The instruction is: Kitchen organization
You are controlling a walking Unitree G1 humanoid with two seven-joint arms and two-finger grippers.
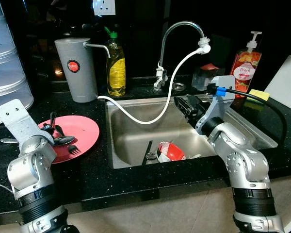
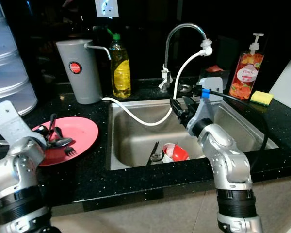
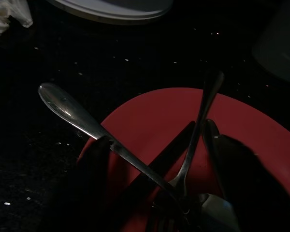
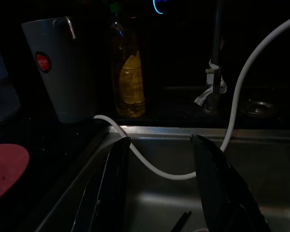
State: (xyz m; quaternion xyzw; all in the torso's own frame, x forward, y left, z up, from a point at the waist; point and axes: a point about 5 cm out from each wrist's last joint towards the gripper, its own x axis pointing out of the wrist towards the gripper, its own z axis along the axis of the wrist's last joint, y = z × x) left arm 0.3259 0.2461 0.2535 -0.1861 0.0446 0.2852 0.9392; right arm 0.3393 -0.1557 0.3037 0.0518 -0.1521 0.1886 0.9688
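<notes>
While the right gripper hangs over the sink with its fingers spread wide and nothing between them, the left gripper sits low over the red plate on the black counter, left of the sink. Left fingers are dark and blurred in the left wrist view; cannot tell if they are apart or gripping. Cutlery lies crossed on the plate: a long silver handle sticks out past the rim onto the counter. Down in the basin: a red and white bowl beside a dark utensil. White hose runs from the tap across the sink to the grey jug. Yellow soap bottle stands just beside the jug. Pump bottle and yellow sponge sit on the counter right of the sink.
</notes>
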